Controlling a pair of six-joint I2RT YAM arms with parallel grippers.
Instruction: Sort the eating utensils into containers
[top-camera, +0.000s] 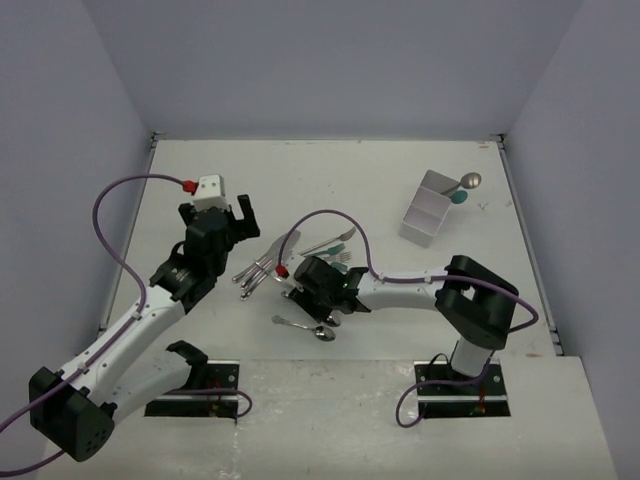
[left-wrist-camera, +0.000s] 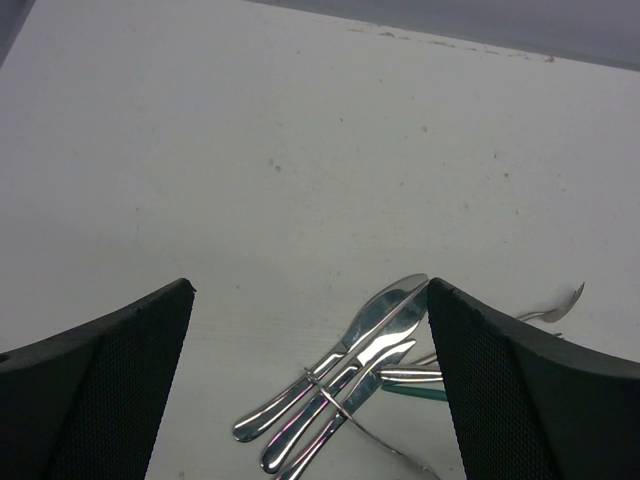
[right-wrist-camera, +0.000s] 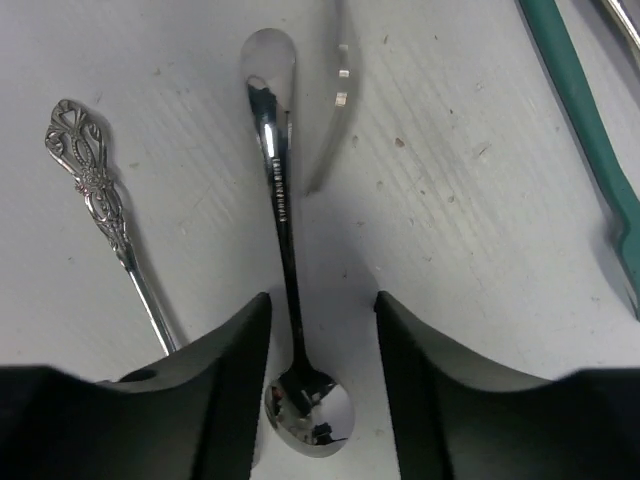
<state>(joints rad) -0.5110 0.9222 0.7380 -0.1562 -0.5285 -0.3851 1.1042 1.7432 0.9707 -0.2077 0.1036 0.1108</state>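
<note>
Beneath right end effector (right-wrist-camera: 322, 340): slim shiny silver spoon (right-wrist-camera: 283, 220).

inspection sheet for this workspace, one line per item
surface: white table, lightly speckled
job's things: divided white box at far right, a silver spoon and a teal spoon poking out of it; knives, forks and a teal handle lie loose at centre
clutter: nothing seen
grippers: left pincer open, empty, by the knives; right pincer open, straddling a plain spoon, with an ornate handle beside it
cables: purple cables run along both arms, loops arching over the table
surroundings: plain grey walls on three sides
</note>
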